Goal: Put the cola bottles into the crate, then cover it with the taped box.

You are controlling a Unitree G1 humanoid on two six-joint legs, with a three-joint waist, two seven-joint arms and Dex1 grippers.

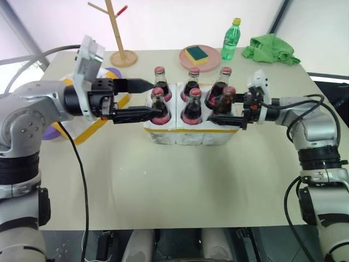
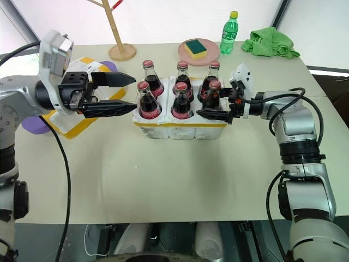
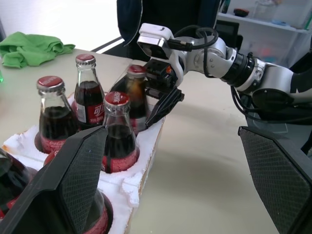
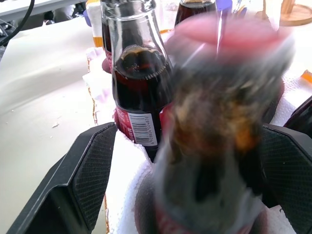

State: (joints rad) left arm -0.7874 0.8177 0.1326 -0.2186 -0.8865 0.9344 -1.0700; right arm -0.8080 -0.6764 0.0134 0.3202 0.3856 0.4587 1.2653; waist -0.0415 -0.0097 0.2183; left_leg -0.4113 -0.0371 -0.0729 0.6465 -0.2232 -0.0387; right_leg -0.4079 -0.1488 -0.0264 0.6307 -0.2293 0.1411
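Standing in the crate (image 2: 180, 129) on the table (image 2: 180, 180): all six cola bottles (image 2: 181, 101). Right gripper (image 2: 214, 107) fingers apart, straddling the near-right bottle (image 2: 212, 96) without clamping. Left gripper (image 2: 131, 93) fingers spread wide beside the crate's left end, empty. Taped box (image 2: 73, 124) lies behind the left gripper

cola bottles (image 3: 117, 127) in crate (image 3: 141, 168), right gripper (image 3: 163, 105) beside

Head pair looking forward and down over the bench (image 1: 163, 191) from above, the crate (image 1: 188, 134) of cola bottles (image 1: 192, 106) mid-frame; wrist views level and close, facing that crate from opposite ends, the right one nearly against a bottle.
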